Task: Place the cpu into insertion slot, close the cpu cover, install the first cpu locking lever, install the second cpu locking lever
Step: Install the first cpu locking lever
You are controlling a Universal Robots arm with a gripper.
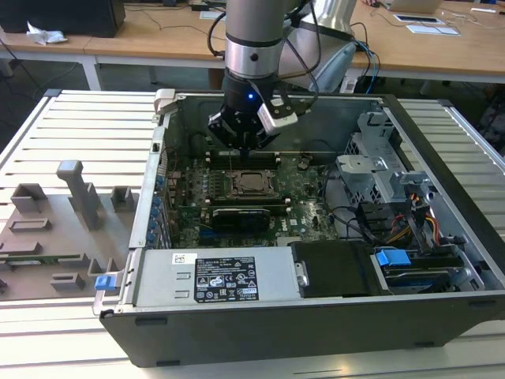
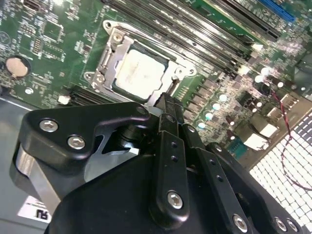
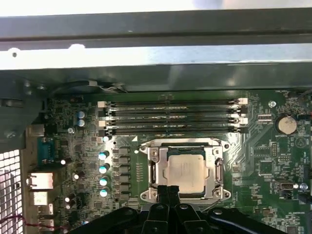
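Note:
The cpu [image 3: 184, 173] lies flat in its slot on the green motherboard [image 3: 273, 161], its pale silver top showing. The cpu cover [image 3: 153, 165], a silvery frame, lies down around it. My gripper [image 3: 168, 189] hangs just above the socket's edge, its two black fingers pressed together with nothing seen between them. In the second wrist view the fingertips [image 2: 168, 100] end right beside the cpu [image 2: 139, 73] and the cover [image 2: 109, 53]. In the exterior view the gripper [image 1: 246, 151] is inside the open computer case, just above the cpu [image 1: 251, 182]. How the locking levers stand I cannot tell.
Several memory slots [image 3: 170, 117] run alongside the socket. The case wall [image 3: 156, 29] rises behind them. A drive cage [image 1: 379, 170] and cables [image 1: 418, 221] fill the exterior view's right of the case. A power supply [image 1: 213, 276] sits along the front. A grey fixture plate [image 1: 55, 229] lies at the exterior view's left.

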